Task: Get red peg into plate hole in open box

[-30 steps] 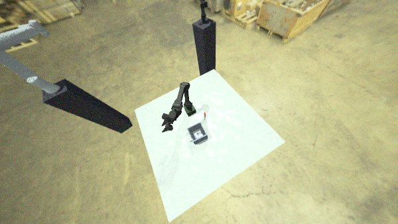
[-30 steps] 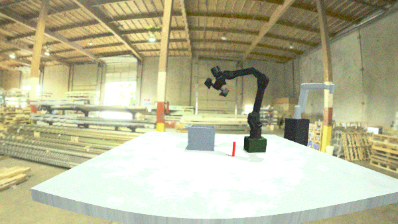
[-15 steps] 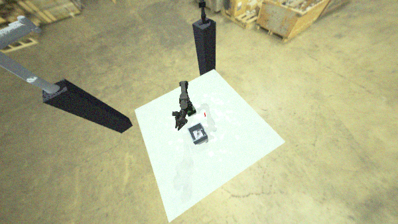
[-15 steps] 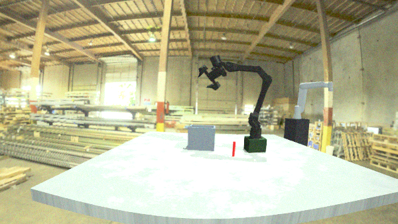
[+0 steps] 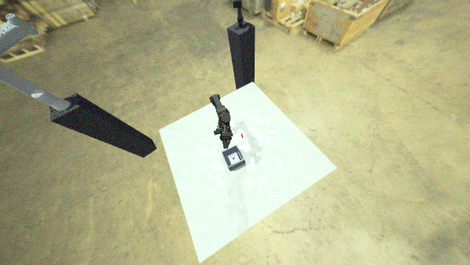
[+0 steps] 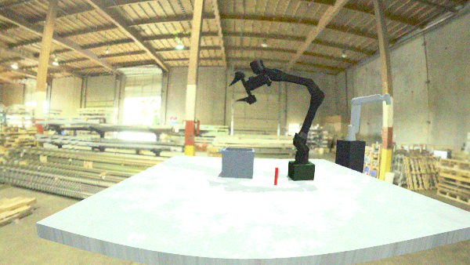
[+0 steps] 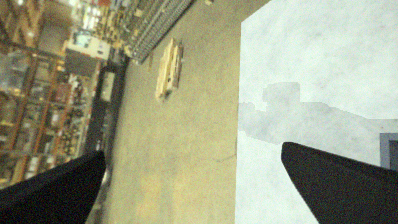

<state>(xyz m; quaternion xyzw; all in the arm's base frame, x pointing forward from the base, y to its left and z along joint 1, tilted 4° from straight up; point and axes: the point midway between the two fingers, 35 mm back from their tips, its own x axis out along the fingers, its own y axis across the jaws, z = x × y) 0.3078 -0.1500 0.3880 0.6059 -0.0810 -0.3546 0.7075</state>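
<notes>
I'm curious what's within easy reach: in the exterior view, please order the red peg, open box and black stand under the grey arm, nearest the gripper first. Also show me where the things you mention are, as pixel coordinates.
1. Open box (image 5: 236, 165) (image 6: 237, 164) (image 7: 384, 150): below the gripper (image 5: 225, 147) (image 6: 233, 93) (image 7: 196, 154).
2. Red peg (image 5: 242, 136) (image 6: 276, 176): lower right.
3. Black stand (image 5: 102, 127) (image 6: 350, 154): far right, beyond the table.
</notes>
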